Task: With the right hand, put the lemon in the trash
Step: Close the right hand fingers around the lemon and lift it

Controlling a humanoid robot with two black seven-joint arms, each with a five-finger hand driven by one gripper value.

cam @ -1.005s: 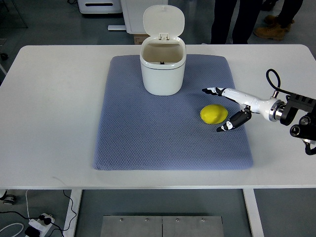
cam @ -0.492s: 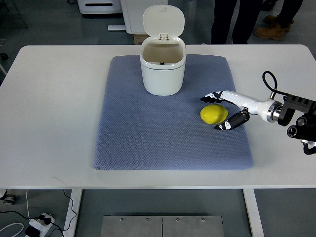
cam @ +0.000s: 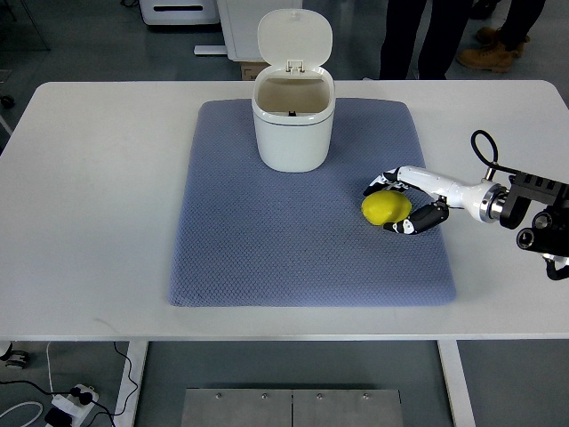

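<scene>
Closing is the change to note: over the last second your right hand (cam: pixel 402 203) has moved in from the right and drawn its fingers (cam: pixel 380 181) from a wide spread to a narrow cup around the lemon (cam: pixel 386 207); the upper fingers now lie over the far side of the fruit and the thumb (cam: pixel 411 222) sits against its near right side; contact looks made on both sides, though you cannot confirm from this view how firmly the fruit is held; the lemon itself rests on the blue mat (cam: pixel 267 249), right of centre, at almost the same spot as before, so it has not been lifted; the trash bin (cam: pixel 293 124) stands at the back of the mat with its lid (cam: pixel 295 36) tilted up and the mouth open, well apart from the fruit; your left hand is not in view; judgement: the reach is finished and the grasp is being completed; the lift and carry to the bin remain; the round fruit may roll out toward the bin side if the fingers close unevenly
</scene>
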